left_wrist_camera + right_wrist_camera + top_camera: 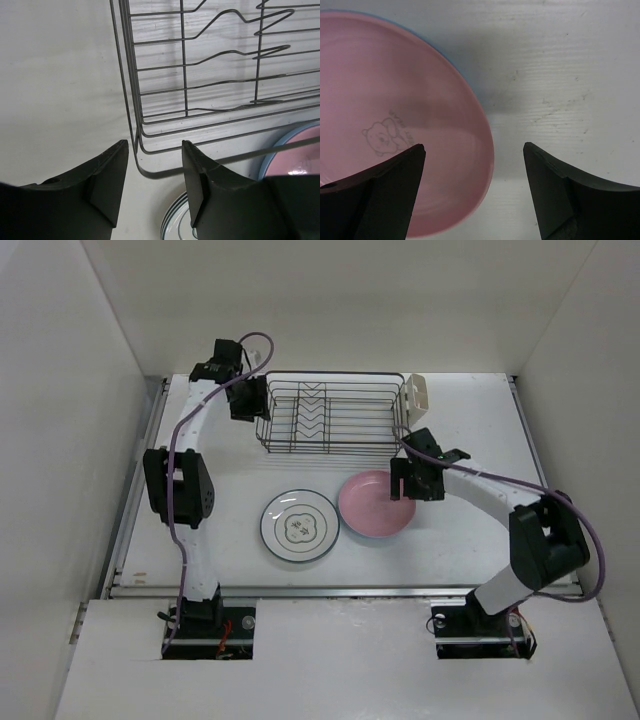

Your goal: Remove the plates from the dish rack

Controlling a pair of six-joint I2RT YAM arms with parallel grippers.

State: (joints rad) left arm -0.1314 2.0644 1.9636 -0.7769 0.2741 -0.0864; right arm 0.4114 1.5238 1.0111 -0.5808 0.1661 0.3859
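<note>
Pink round plate (372,505) flat on white counter (420,560) beside white dark-rimmed plate (299,527); dark wire dish rack (330,415) looks bare | left gripper (155,145) and right gripper (475,150) spread, empty | risk: left gripper, just beside rack corner, may snag wire, dragging rack.

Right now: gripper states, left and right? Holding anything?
Left gripper: open, empty, at the rack corner.
Right gripper: open, empty, over the pink plate edge.
</note>
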